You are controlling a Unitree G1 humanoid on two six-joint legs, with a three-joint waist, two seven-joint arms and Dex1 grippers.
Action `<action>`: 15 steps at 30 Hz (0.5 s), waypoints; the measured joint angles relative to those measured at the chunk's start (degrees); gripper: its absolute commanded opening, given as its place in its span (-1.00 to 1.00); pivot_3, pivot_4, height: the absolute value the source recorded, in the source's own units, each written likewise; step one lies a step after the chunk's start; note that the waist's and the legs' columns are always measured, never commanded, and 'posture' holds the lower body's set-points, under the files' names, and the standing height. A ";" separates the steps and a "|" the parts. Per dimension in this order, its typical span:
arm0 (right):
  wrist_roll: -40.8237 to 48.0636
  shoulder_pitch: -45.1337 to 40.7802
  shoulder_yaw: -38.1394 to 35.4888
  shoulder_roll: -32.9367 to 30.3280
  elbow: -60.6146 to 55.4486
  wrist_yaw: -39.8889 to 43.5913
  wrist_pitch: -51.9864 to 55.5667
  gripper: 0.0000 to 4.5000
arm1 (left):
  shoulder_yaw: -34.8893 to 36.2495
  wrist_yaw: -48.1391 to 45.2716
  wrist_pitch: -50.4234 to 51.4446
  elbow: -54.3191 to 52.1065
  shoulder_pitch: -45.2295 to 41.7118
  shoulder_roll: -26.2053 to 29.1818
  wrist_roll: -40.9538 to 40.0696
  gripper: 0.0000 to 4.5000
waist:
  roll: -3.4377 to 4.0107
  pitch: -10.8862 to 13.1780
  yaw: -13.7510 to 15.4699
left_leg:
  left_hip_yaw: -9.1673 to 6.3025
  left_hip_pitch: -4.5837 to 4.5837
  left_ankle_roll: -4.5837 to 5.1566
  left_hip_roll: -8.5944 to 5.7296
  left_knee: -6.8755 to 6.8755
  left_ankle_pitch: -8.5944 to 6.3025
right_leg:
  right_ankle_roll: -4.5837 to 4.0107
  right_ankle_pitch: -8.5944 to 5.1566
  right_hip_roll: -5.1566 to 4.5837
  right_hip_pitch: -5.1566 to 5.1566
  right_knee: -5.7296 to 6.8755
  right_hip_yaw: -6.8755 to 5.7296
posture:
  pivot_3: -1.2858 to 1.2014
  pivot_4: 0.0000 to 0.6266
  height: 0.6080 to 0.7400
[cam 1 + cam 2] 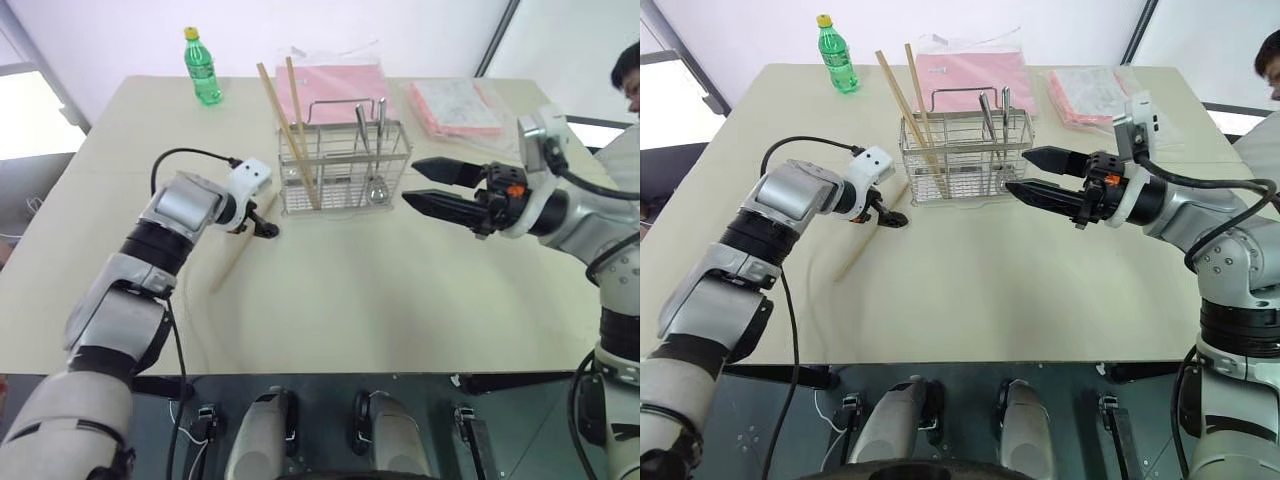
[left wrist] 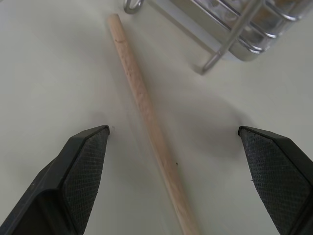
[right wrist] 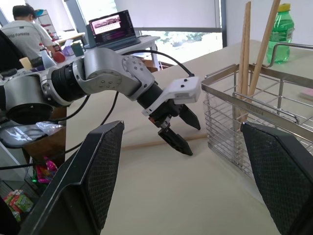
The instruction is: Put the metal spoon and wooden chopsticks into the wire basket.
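nearest, on the table (image 1: 400,300) just short of the wire basket (image 1: 345,170) and off its left corner: one loose wooden chopstick (image 2: 146,112), lying flat, its far tip close beside the basket's foot but apart from it. straddled by the left gripper (image 1: 262,222), fingers spread wide either side of the stick and touching nothing as far as can be told; tips down at or near the tabletop. level with the basket's front on the other side: right gripper (image 1: 435,188), jaws wide apart, empty, pointing at the basket from just beside its right face.

inside the basket: two wooden chopsticks (image 1: 285,125) leaning in the left compartment, well taller than the rim; the metal spoon (image 1: 376,150) standing bowl-down on the right, with a second metal utensil (image 1: 361,128) next to it, kind not clear. judged mostly done; remaining, by the look of it, the one stick on the table to be pinched, lifted and dropped in.

behind the basket: pink plastic-wrapped packets (image 1: 335,85), another packet (image 1: 455,105) off to its right, a green bottle (image 1: 203,68) off to its far left. pale, matt, bare tabletop. beyond: white wall, bright window, a person at the right edge; in the right wrist view another person by a laptop (image 3: 112,28) on a desk.
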 measured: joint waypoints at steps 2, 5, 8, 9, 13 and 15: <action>0.04 -0.02 -0.01 0.02 0.00 -0.13 -0.02 0.74 | 0.59 -0.02 -1.56 2.13 -0.64 -1.04 0.61 0.36 | 0.00 0.00 0.02 | -0.02 0.00 0.00 0.00 0.01 0.00 | 0.00 0.00 0.00 0.01 0.00 -0.01 | 0.03 -0.52 0.27; 0.03 -0.09 0.00 0.66 -0.14 -0.63 -0.52 0.74 | 1.80 -0.20 -2.86 5.38 -1.61 -1.96 1.55 -0.30 | 0.00 -0.01 -0.15 | 0.00 -0.01 0.00 0.00 0.01 0.00 | -0.01 0.01 0.00 0.00 0.01 -0.01 | 0.03 -0.52 0.27; 0.00 -0.08 0.07 1.22 -0.45 -0.66 -1.02 0.74 | 2.68 -0.36 -3.81 6.87 -2.03 -2.19 2.84 -0.96 | 0.00 0.00 -0.32 | 0.02 -0.02 0.00 0.00 0.00 0.00 | 0.00 0.01 0.01 -0.02 0.03 -0.01 | 0.03 -0.52 0.27; -0.04 -0.08 0.11 1.23 -0.59 -0.58 -1.16 0.74 | 2.77 -0.44 -3.88 7.28 -2.19 -2.26 3.09 -0.98 | 0.00 0.00 -0.31 | 0.02 -0.02 0.00 0.00 0.00 0.00 | 0.00 0.01 0.01 -0.03 0.03 -0.01 | 0.03 -0.52 0.27; -0.25 -0.14 0.75 1.23 -0.68 0.02 -2.09 0.74 | 3.78 -0.43 -3.74 7.37 -2.15 -2.49 3.80 -0.98 | 0.00 0.00 -0.38 | 0.02 -0.02 0.01 0.02 0.00 0.00 | 0.00 0.01 0.02 -0.04 0.03 -0.01 | 0.03 -0.52 0.27; -0.56 -0.46 1.00 1.23 -0.09 0.25 -2.20 0.74 | 4.77 -0.16 -3.73 7.29 -1.80 -2.48 3.85 -0.98 | 0.00 0.00 -0.41 | 0.03 -0.04 0.01 0.02 -0.01 0.00 | 0.00 0.01 0.03 -0.08 0.03 0.00 | 0.03 -0.52 0.27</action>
